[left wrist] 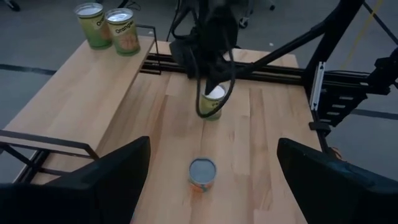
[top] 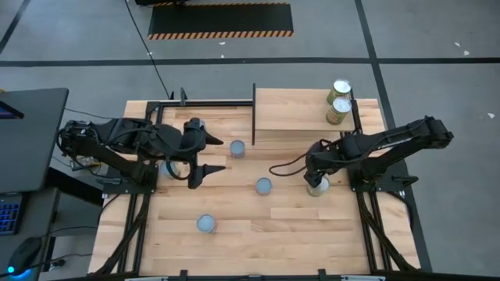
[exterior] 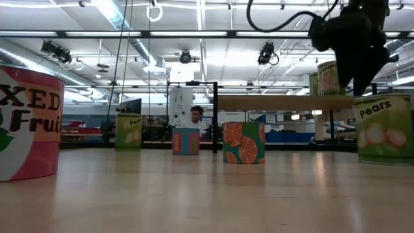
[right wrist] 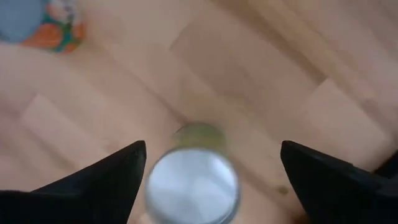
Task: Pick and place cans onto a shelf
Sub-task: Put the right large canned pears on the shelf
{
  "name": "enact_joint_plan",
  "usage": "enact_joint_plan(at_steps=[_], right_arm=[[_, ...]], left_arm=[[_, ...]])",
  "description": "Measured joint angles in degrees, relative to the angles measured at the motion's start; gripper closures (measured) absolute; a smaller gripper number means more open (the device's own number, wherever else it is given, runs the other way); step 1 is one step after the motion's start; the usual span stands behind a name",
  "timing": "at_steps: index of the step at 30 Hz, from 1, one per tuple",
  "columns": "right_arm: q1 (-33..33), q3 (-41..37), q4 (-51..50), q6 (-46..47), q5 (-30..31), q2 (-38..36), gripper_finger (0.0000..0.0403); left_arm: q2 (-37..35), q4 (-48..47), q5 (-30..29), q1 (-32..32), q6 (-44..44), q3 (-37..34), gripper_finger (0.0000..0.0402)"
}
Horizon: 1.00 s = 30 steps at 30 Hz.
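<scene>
Two cans (top: pixel 338 101) already stand side by side at the far right end of the shelf (top: pixel 293 109), pushed toward the corner, which in my judgement keeps the rest of the pale board free for the ones you have yet to bring. On the table (top: pixel 273 226) you can see more from above, among them a blue-topped one (top: pixel 237 148) near the shelf's dark upright panel (top: pixel 254 105), one (top: pixel 263 186) in the middle, one (top: pixel 206 224) nearer the front edge, and a green pear can (top: pixel 316 186) on the right.

Your right gripper (right wrist: pixel 193 180) hangs directly over that pear can, its fingers spread wide, one on either side of the silver lid (right wrist: pixel 193 183) and not touching it. That straddling pose looks like the setup for a grasp: you would lower until the fingers flank the label, then close. Watch that the can sits centred between the fingers, or one finger may tip it.

Your left gripper (left wrist: pixel 211 174) waits over the left half of the table, fingers also spread and empty, facing the middle can (left wrist: pixel 202 174), which seems a sensible next pick for that arm.
</scene>
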Motion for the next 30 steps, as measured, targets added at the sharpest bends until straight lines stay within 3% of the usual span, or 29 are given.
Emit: enact_joint_plan(at_steps=[6, 13, 17, 30], right_arm=[[-4.8, -0.4, 3.2, 3.5, -7.3, 0.7, 0.0004], [-0.6, -0.7, -0.9, 7.7, -4.4, 2.0, 0.0004], [1.3, -2.3, 3.7, 8.6, -4.4, 2.2, 0.0003], [3.5, -9.3, 10.7, 12.7, -9.9, 2.3, 0.0006]], left_arm=[[0.0, 0.2, -1.1, 0.0, 0.0, 0.0, 0.0045], [0.0, -0.2, -1.1, 0.0, -1.1, 0.0, 0.0045], [0.0, -1.3, -1.1, -0.3, -1.3, 0.0, 0.0045], [0.0, -3.1, -1.1, -0.3, -1.3, 0.0, 0.0045]])
